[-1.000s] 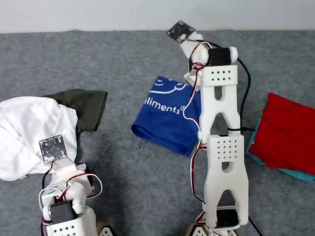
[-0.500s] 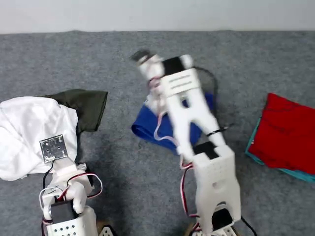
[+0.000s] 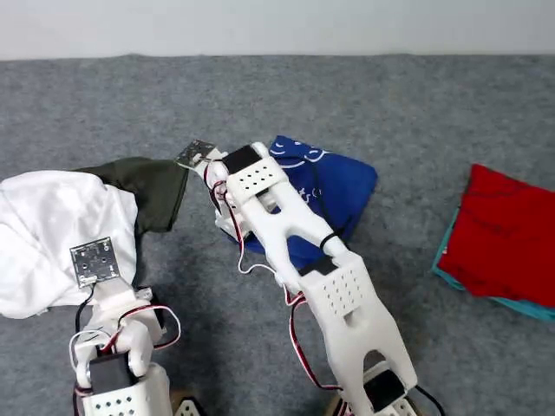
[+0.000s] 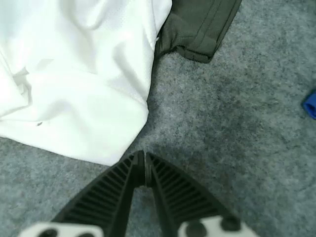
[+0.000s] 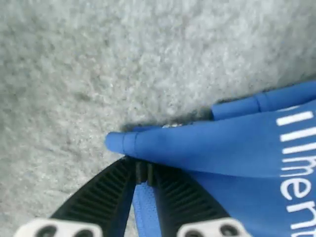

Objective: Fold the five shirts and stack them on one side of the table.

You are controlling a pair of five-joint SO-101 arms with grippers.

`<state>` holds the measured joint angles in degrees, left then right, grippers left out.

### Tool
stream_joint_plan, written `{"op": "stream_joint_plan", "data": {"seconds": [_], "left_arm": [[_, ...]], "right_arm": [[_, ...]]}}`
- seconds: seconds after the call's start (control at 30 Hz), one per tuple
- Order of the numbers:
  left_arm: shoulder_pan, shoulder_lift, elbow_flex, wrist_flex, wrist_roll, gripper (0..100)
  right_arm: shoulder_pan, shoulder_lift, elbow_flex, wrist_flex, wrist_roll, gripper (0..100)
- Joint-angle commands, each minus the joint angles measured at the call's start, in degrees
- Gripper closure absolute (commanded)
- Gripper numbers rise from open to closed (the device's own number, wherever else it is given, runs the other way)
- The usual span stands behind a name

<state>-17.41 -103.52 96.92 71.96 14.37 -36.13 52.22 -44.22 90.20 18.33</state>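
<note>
A blue shirt (image 3: 338,186) with white print lies folded at mid-table. My right gripper (image 5: 142,173) is at its left edge, shut on a fold of the blue cloth (image 5: 222,143) just above the carpet. The right arm (image 3: 286,234) stretches over the shirt and hides part of it. A crumpled white shirt (image 3: 52,234) lies at the left, partly over a dark green shirt (image 3: 156,186). My left gripper (image 4: 144,160) is shut and holds nothing, over bare carpet beside the white shirt (image 4: 74,84). A folded red shirt (image 3: 507,230) rests on a teal one (image 3: 512,302) at the right edge.
Grey carpet (image 3: 416,104) covers the table, with free room along the far side and between the blue shirt and the red stack. The dark green shirt's hem (image 4: 200,29) lies close to the right arm's wrist (image 3: 198,156).
The right arm has swung from the blue shirt's far edge across to its left edge. The blue shirt still lies at mid-table. The left arm has not moved.
</note>
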Motion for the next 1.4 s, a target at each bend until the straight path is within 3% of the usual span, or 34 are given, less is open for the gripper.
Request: {"op": "stream_joint_plan", "data": {"seconds": [0.0,0.17,0.53,0.77,0.87,1.1,1.37], "left_arm": [[0.4,-0.6,-0.5,0.3,0.5,99],[0.4,-0.6,-0.5,0.3,0.5,99],[0.4,-0.6,-0.5,0.3,0.5,99],[0.4,-0.6,-0.5,0.3,0.5,99],[0.4,-0.6,-0.5,0.3,0.5,99],[0.4,-0.6,-0.5,0.3,0.5,99],[0.4,-0.6,-0.5,0.3,0.5,99]], "right_arm": [[0.0,-1.0,-10.6,7.0,-0.5,98.8],[0.5,-2.2,-21.5,12.9,-2.8,98.8],[10.6,-4.3,-21.3,12.7,-35.3,96.8],[15.0,-3.8,-19.5,12.6,-58.5,67.7],[15.2,-3.6,-19.3,12.6,-62.3,61.6],[17.9,0.9,-19.6,11.2,-67.8,61.1],[21.2,11.4,-19.6,7.1,-67.7,61.2]]}}
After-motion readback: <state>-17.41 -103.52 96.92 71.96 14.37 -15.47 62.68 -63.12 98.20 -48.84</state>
